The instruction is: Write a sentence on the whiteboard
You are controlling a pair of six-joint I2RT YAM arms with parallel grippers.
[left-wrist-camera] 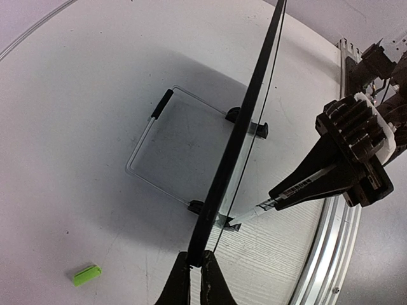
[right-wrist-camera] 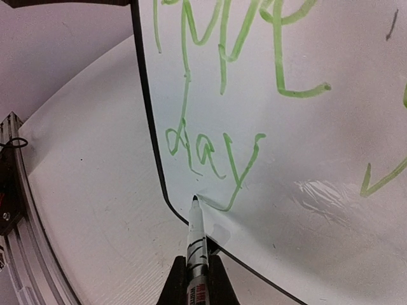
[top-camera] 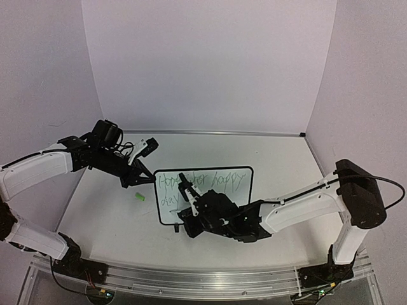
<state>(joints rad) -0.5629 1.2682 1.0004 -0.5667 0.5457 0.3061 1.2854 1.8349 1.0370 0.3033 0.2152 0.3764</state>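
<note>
- Where the whiteboard (top-camera: 243, 198) stands propped in the middle of the table (top-camera: 280, 159), its face is turned toward the near side and it rests on a wire stand (left-wrist-camera: 143, 149) behind it.
- The sentence (top-camera: 200, 180) runs in thin green strokes along the top of the board, with "day" on a second line at the lower left.
- The right gripper (right-wrist-camera: 194, 272) is clamped narrowly on a marker (right-wrist-camera: 196, 236). The marker's tip is at the board's lower left corner, just under the tail of the "y"; whether it touches is unclear.
- The right arm stretches low and leftward across the board's near edge.
- The left gripper (left-wrist-camera: 196, 273) pinches the board's black left rim, and the left arm arches in from the left.
- A green cap (top-camera: 140, 197) lies on the table just left of the board.
</note>
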